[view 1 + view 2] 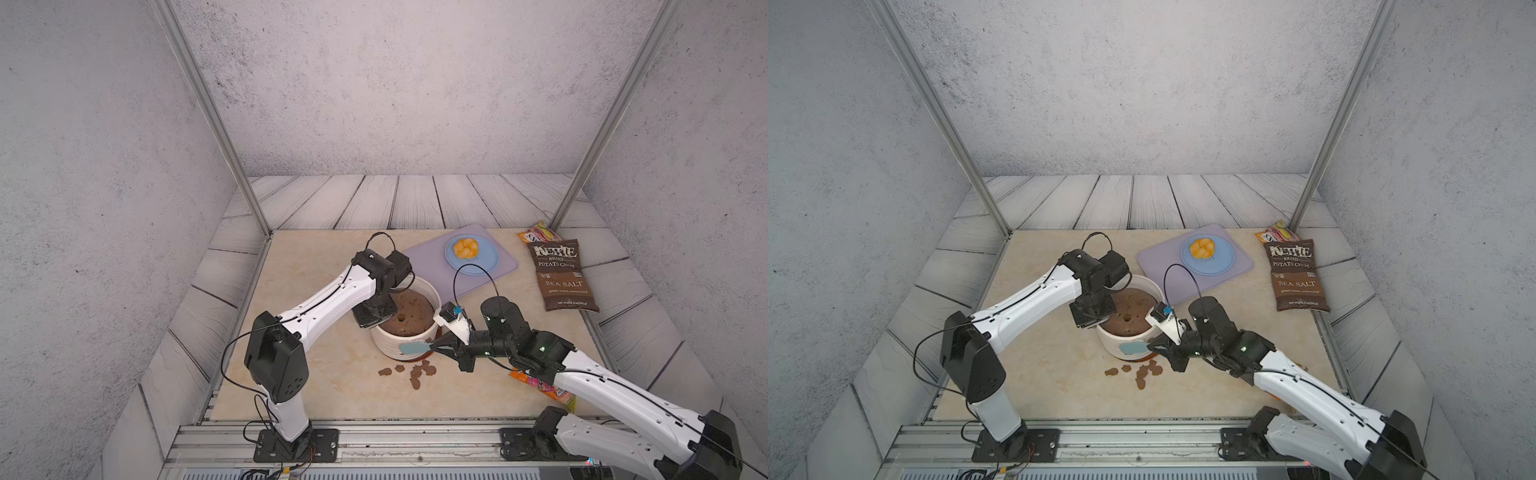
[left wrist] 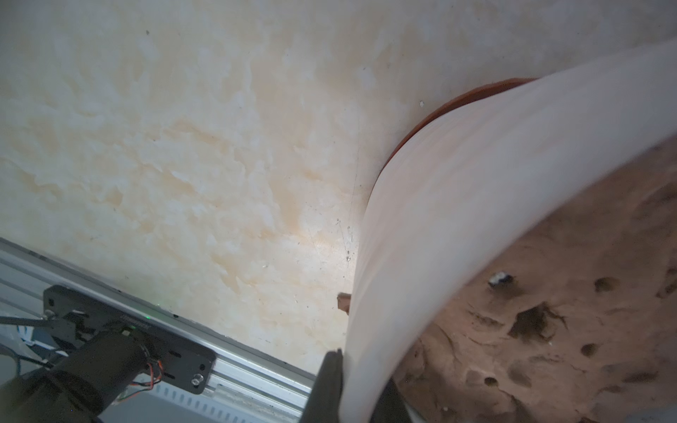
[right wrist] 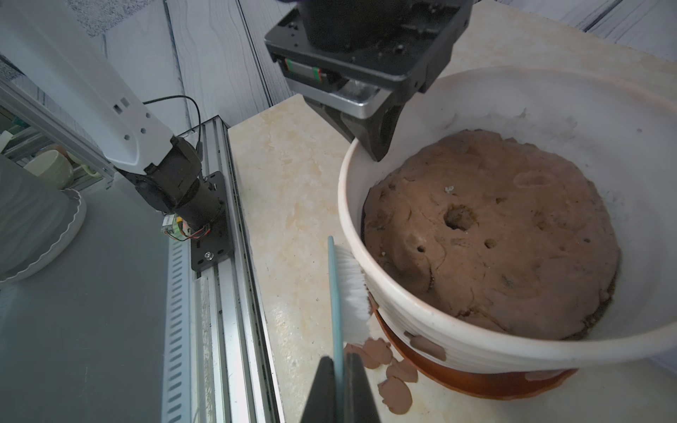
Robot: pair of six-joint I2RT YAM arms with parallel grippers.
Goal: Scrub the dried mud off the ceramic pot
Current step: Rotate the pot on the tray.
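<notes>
Both top views: "KETTLE BRAND POTATO CHIPS, SEA SALT" on brown chip bag (image 1: pixel 565 274), well apart from ceramic pot (image 1: pixel 434 293). Soil mound (image 1: pixel 409 318) inside pot. Dried mud (image 1: pixel 415 372) flakes on worktop (image 1: pixel 311 374) just beside pot.
Left wrist: left gripper (image 2: pixel 361 395) clamped on pot rim.
Right wrist: right gripper (image 3: pixel 339 384) closed on teal brush (image 3: pixel 335 293), bristles touching pot wall; mud patches on wall nearby.

The left arm (image 1: pixel 328 295) and right arm (image 1: pixel 615 386) had white link shells and black joint housings. Thin black cables (image 1: pixel 473 265) looped off each wrist. Black base plates (image 1: pixel 320 440) carried silver screws (image 3: pixel 207 255). The left claw (image 2: pixel 362 392) and right claw (image 3: pixel 340 388) were black.
</notes>
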